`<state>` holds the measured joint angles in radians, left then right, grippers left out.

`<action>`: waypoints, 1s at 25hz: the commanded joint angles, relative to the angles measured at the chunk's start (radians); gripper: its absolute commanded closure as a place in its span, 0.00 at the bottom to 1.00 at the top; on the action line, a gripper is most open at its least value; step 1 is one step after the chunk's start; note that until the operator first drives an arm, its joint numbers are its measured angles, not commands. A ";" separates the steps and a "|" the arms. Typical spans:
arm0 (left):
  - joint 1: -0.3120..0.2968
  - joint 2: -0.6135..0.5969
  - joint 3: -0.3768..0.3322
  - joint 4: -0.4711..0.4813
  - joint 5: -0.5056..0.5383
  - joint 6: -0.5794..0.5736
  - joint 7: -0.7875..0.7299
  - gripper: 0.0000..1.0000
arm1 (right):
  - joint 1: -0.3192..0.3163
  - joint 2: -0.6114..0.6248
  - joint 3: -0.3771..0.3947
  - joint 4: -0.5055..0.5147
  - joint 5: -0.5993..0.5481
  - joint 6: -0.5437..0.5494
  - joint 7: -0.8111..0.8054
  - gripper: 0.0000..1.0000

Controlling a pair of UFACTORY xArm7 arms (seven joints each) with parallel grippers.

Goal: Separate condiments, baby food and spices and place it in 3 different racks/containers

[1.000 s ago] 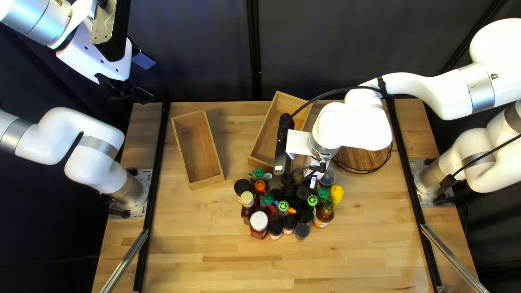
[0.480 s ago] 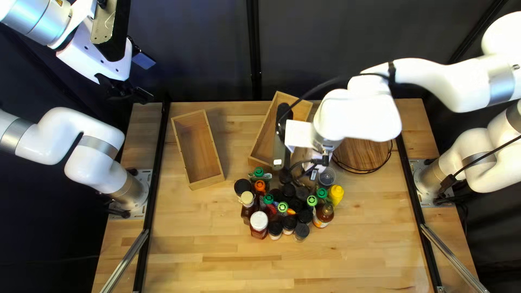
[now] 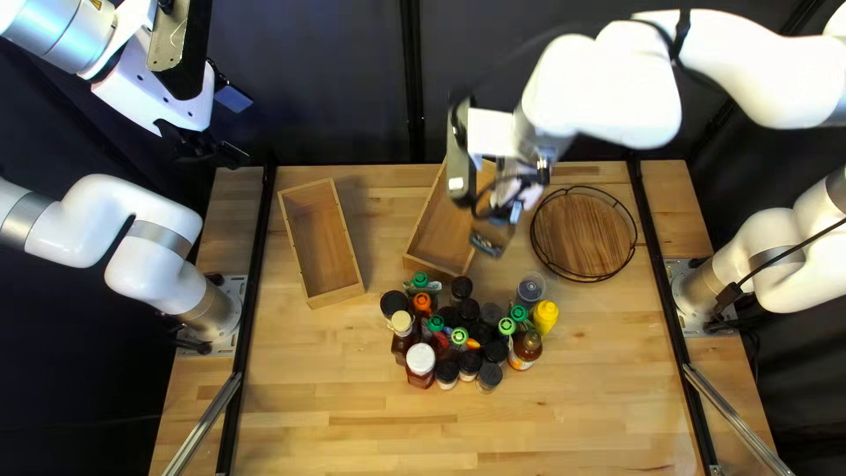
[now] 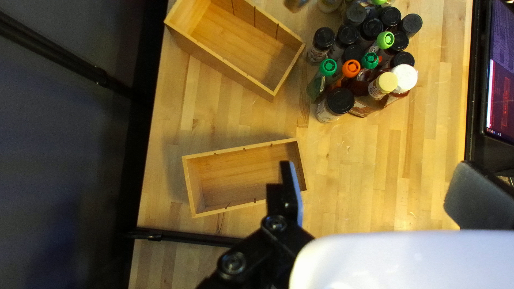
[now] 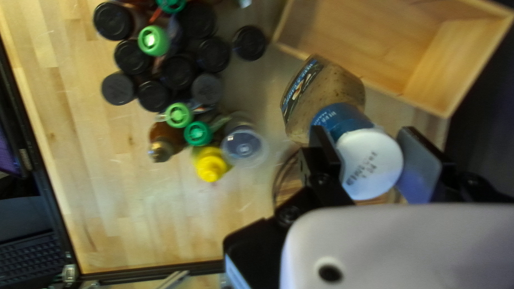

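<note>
My left gripper (image 3: 231,129) is raised at the far left; its wrist view shows the gripper (image 4: 375,179) open, nothing between its fingers. My right gripper (image 3: 511,210) hangs by the right side of the middle wooden box (image 3: 439,234). In its wrist view the right gripper (image 5: 372,155) is shut on the white lid of a tilted jar (image 5: 332,88) with speckled tan contents. The left wooden box (image 3: 319,236) and round wooden tray (image 3: 583,234) hold nothing visible. Bottles crowd together, including a yellow bottle (image 3: 545,317), a white-capped bottle (image 3: 421,359) and several black-lidded jars.
A clear-lidded container (image 3: 531,287) stands at the crowd's far right side. The round tray has a raised wire rim. Black rails run along both table sides, and a screen (image 4: 500,101) stands past the near edge.
My right arm has risen and drawn back toward the far edge, carrying the jar away from the bottles. The round tray is now uncovered. The left arm and both boxes stay as they were.
</note>
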<state>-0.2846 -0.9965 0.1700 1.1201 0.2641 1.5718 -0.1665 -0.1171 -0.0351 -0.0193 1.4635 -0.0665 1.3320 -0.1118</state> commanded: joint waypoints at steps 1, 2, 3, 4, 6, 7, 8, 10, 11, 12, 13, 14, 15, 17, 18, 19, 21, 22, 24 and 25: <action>0.000 0.000 0.000 0.000 0.000 0.000 0.000 0.00 | -0.055 0.086 -0.052 0.069 0.000 -0.013 -0.122 1.00; 0.000 0.000 0.000 0.000 0.000 0.000 0.000 0.00 | -0.062 0.096 -0.057 0.072 -0.003 -0.020 -0.136 1.00; 0.000 0.000 0.000 0.000 0.000 0.000 0.000 0.00 | -0.070 0.109 -0.064 0.071 -0.011 -0.034 -0.156 1.00; 0.000 0.000 0.000 0.000 0.000 0.000 0.000 0.00 | -0.078 0.117 -0.070 0.065 -0.019 -0.050 -0.173 1.00; 0.000 0.000 0.000 0.000 0.000 0.000 0.000 0.00 | -0.087 0.126 -0.078 0.050 -0.032 -0.077 -0.202 1.00; 0.000 0.000 0.000 0.000 0.000 0.000 0.000 0.00 | -0.091 0.128 -0.081 0.038 -0.038 -0.094 -0.215 1.00; 0.000 0.000 0.000 0.000 0.000 0.000 0.000 0.00 | -0.097 0.130 -0.086 0.023 -0.046 -0.116 -0.234 1.00; 0.000 0.000 0.000 0.000 0.000 0.000 0.000 0.00 | -0.105 0.136 -0.094 0.002 -0.056 -0.151 -0.254 1.00; 0.000 0.000 0.000 0.000 0.000 0.000 0.000 0.00 | -0.109 0.138 -0.097 -0.010 -0.062 -0.170 -0.261 1.00; 0.000 0.000 0.000 0.000 0.000 0.000 0.000 0.00 | -0.112 0.140 -0.099 -0.017 -0.065 -0.181 -0.266 1.00; 0.000 0.000 0.000 0.000 0.000 0.000 0.000 0.00 | -0.119 0.146 -0.105 -0.032 -0.069 -0.207 -0.278 1.00; 0.000 0.000 0.000 0.000 0.000 0.000 0.000 0.00 | -0.123 0.153 -0.108 -0.038 -0.071 -0.222 -0.285 1.00; 0.000 0.000 0.000 0.000 0.000 0.000 0.000 0.00 | -0.125 0.159 -0.109 -0.040 -0.074 -0.228 -0.288 1.00; 0.000 0.000 0.000 0.000 0.000 0.000 0.000 0.00 | -0.130 0.176 -0.113 -0.039 -0.078 -0.239 -0.294 1.00; 0.000 0.000 0.000 0.000 0.000 0.000 0.000 0.00 | -0.133 0.190 -0.116 -0.033 -0.079 -0.242 -0.296 1.00; 0.000 0.000 0.000 0.000 0.000 0.000 0.000 0.00 | -0.135 0.200 -0.117 -0.029 -0.078 -0.242 -0.298 1.00; 0.000 0.000 0.000 0.000 0.000 0.000 0.000 0.00 | -0.138 0.213 -0.119 -0.026 -0.076 -0.243 -0.301 1.00; 0.000 0.000 0.000 0.000 0.000 0.000 0.000 0.00 | -0.139 0.218 -0.119 -0.027 -0.075 -0.245 -0.303 1.00; 0.000 0.000 0.000 0.000 0.000 0.000 0.000 0.00 | -0.143 0.234 -0.120 -0.023 -0.070 -0.246 -0.308 1.00; 0.000 0.000 0.000 0.000 0.000 0.000 0.000 0.00 | -0.145 0.238 -0.121 -0.022 -0.068 -0.247 -0.310 1.00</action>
<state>-0.2846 -0.9965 0.1700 1.1201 0.2641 1.5718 -0.1665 -0.2577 0.1911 -0.1385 1.4384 -0.1386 1.0870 -0.4168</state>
